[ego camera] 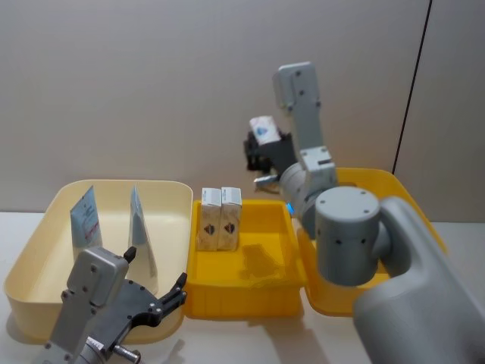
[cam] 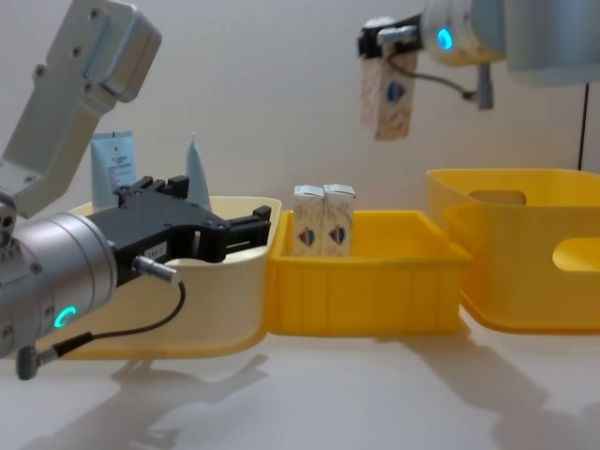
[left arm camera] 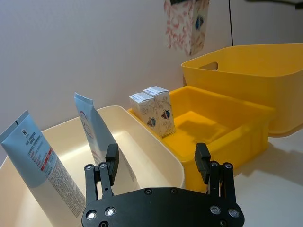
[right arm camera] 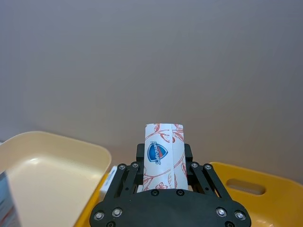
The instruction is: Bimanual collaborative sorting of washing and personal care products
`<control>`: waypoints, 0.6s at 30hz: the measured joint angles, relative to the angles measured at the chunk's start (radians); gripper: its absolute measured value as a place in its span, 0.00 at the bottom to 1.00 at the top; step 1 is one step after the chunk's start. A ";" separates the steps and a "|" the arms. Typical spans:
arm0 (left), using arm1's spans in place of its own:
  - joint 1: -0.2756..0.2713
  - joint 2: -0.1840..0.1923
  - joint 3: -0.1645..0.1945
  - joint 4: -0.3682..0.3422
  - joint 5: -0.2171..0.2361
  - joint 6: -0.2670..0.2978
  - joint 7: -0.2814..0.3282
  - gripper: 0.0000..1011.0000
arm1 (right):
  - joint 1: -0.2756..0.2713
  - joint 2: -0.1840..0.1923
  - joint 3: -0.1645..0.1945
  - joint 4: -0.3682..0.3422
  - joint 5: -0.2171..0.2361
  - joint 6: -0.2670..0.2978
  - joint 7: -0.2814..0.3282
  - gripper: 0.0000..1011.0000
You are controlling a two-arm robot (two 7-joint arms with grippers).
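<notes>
Cream plastic bin point(ego camera: 45, 220), shallow yellow plastic tray point(ego camera: 250, 303) and deep yellow plastic bin point(ego camera: 379, 178) with a handle slot are shown side by side in the head view, from the robot's left to its right. Two tall light-blue-and-white squeeze tubes point(ego camera: 86, 216) are stood upright in the cream plastic bin. Two small white cartons printed in red and blue point(ego camera: 209, 224) are stood touching each other at the tray's far left corner. A third carton point(ego camera: 264, 129) is held aloft by the right gripper point(ego camera: 262, 142), above the tray's far edge. The left gripper point(ego camera: 156, 271) is poised at the near wall of the cream plastic bin.

Left wrist view: the left gripper's jaws are spread wide and nothing is held between them. The tubes are seen beyond them, leaning slightly.

Right wrist view: the right gripper's jaws are closed on one end of the third carton, whose blue shield mark is turned to the camera.

Chest view: the third carton is seen hanging from the right gripper well above the tray, to the right of the two stood cartons.

Progress, as judged: four items still wait to be moved, tubes in the bin and cartons in the tray. The carried carton is left to be set down. Whether any items are already in the deep yellow plastic bin cannot be told.
</notes>
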 joint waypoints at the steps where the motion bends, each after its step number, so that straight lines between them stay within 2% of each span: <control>1: 0.000 0.000 0.000 0.000 0.000 0.000 0.000 0.99 | 0.003 0.002 0.001 0.000 -0.005 -0.004 -0.004 0.41; 10: 0.000 0.000 0.000 0.000 0.000 0.000 0.000 0.99 | 0.037 0.038 0.026 0.005 -0.059 -0.036 -0.059 0.41; 18: 0.000 0.000 0.000 0.000 0.000 0.000 0.000 0.99 | 0.045 0.069 0.062 0.005 -0.096 -0.016 -0.110 0.41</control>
